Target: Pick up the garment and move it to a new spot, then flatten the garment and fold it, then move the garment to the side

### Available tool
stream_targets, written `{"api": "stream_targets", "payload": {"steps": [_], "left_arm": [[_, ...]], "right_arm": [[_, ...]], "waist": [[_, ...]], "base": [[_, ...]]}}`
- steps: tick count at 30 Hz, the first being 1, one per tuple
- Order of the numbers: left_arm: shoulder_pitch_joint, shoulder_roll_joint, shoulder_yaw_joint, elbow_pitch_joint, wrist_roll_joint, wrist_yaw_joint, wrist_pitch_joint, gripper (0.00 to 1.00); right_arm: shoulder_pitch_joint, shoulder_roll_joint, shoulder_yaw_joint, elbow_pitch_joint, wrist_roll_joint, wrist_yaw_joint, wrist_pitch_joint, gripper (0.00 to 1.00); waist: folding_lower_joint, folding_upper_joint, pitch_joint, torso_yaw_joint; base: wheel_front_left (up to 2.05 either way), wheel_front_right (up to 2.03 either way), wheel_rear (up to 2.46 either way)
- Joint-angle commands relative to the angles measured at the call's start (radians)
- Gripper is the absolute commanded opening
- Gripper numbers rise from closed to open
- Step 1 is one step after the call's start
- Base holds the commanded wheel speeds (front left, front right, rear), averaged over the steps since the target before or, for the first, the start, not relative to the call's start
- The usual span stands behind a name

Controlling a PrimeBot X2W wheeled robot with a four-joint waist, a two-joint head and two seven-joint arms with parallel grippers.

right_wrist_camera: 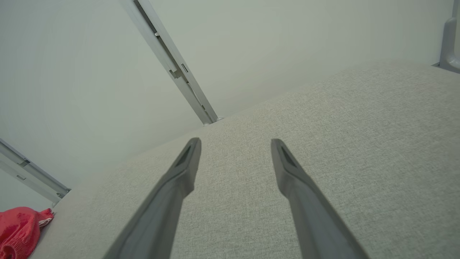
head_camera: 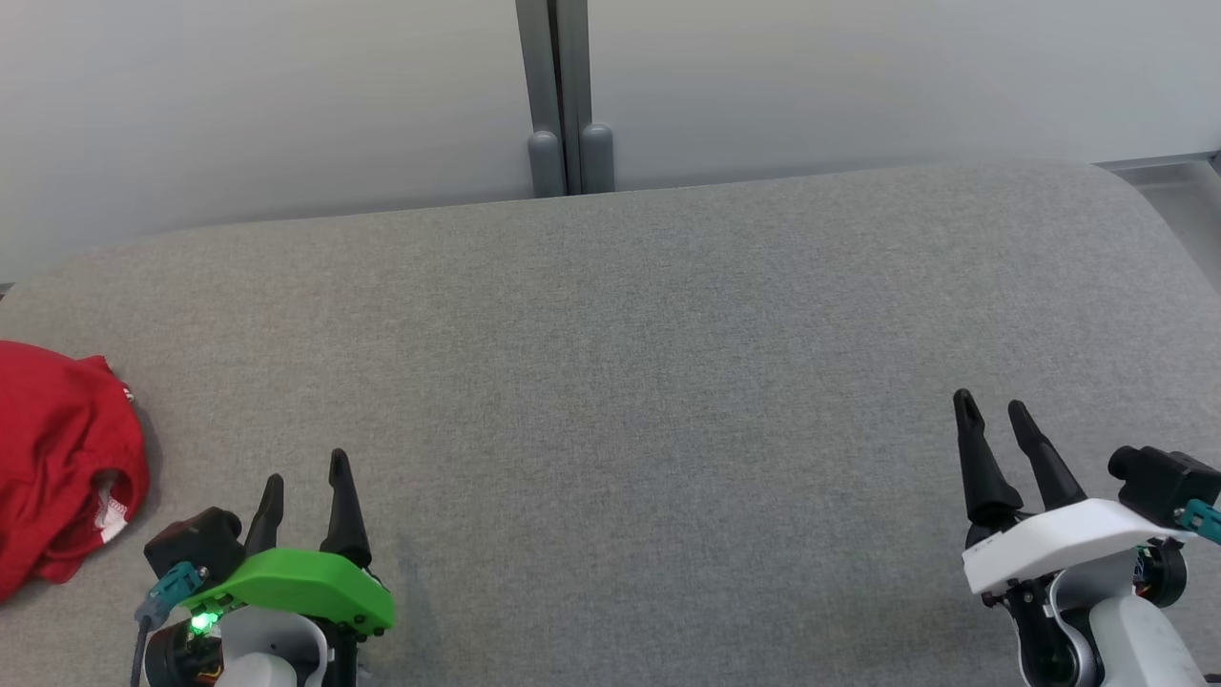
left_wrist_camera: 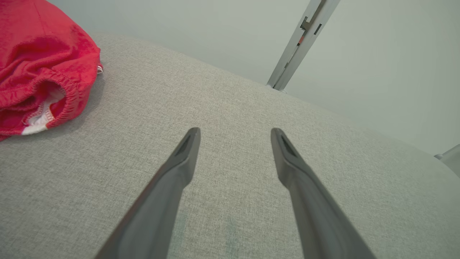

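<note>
The garment [head_camera: 57, 458] is a crumpled red piece with a white inner trim, lying at the left edge of the grey padded surface [head_camera: 630, 363]. In the left wrist view the garment [left_wrist_camera: 39, 68] sits at the upper left, apart from the fingers. The right wrist view catches the garment [right_wrist_camera: 19, 230] far off at the lower left. My left gripper [head_camera: 307, 477], with its green cover, hovers just right of the garment, open and empty. My right gripper [head_camera: 992, 405], white-covered, stands open and empty at the lower right.
A pale wall with a grey vertical post [head_camera: 568, 95] runs behind the surface. The surface's rounded far right corner [head_camera: 1135, 191] meets a grey ledge. Bare grey fabric spreads between the two grippers.
</note>
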Motion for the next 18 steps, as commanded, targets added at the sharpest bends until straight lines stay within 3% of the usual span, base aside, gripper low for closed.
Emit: {"api": "stream_targets", "payload": {"steps": [1,18], "left_arm": [[-0.018,0.008,-0.006,-0.001,0.031,0.006,-0.012,1.0],[0.029,-0.005,-0.001,-0.02,0.181,-0.033,-0.054,1.0]], "right_arm": [[-0.006,-0.003,0.008,-0.001,-0.034,0.0,-0.012,1.0],[0.019,0.019,0.0,0.035,-0.223,0.0,-0.055,1.0]], "waist": [[0.0,0.0,0.0,0.002],[0.0,0.0,-0.003,0.003]], "base": [[0.0,0.0,0.0],[0.0,0.0,0.0]]}}
